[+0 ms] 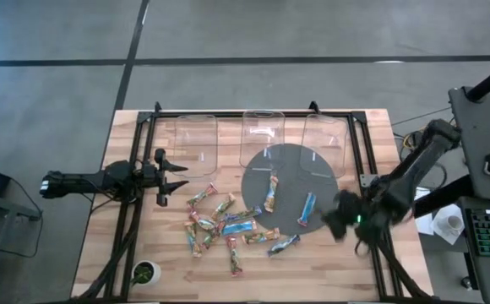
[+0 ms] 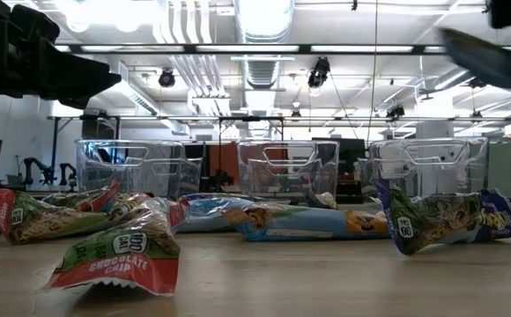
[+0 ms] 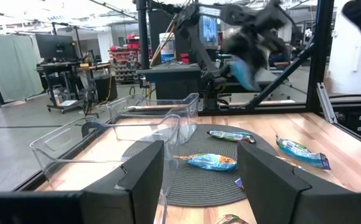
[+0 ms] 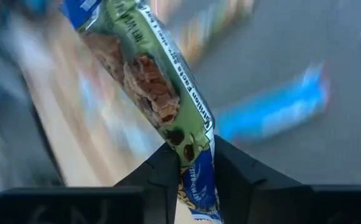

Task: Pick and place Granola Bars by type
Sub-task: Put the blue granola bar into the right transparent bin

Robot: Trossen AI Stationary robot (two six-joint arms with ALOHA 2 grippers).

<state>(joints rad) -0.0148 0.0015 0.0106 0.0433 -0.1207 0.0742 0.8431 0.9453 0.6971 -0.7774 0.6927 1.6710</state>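
Note:
Several granola bars (image 1: 224,226) in blue, green and red wrappers lie heaped on the wooden table near its middle. Two more lie on the round grey mat (image 1: 321,173): one (image 1: 270,192) and a blue one (image 1: 307,209). My right gripper (image 1: 340,221) hovers at the mat's near right edge, shut on a green and blue bar (image 4: 149,74). The left wrist view shows it raised in the air (image 3: 246,65). My left gripper (image 1: 177,177) waits open at the table's left, level, with nothing between its fingers (image 3: 144,168). My right gripper pinches one end of the green and blue bar (image 4: 196,163) between its two fingers. The bar reaches lengthwise out past the fingertips, along the fingers. It is lifted clear of the table and the mat.
Three clear plastic bins (image 1: 196,142), (image 1: 262,135), (image 1: 325,139) stand in a row along the table's far edge. A small green and white thing (image 1: 146,272) sits at the near left corner. Black frame rails (image 1: 365,143) run along the table's sides.

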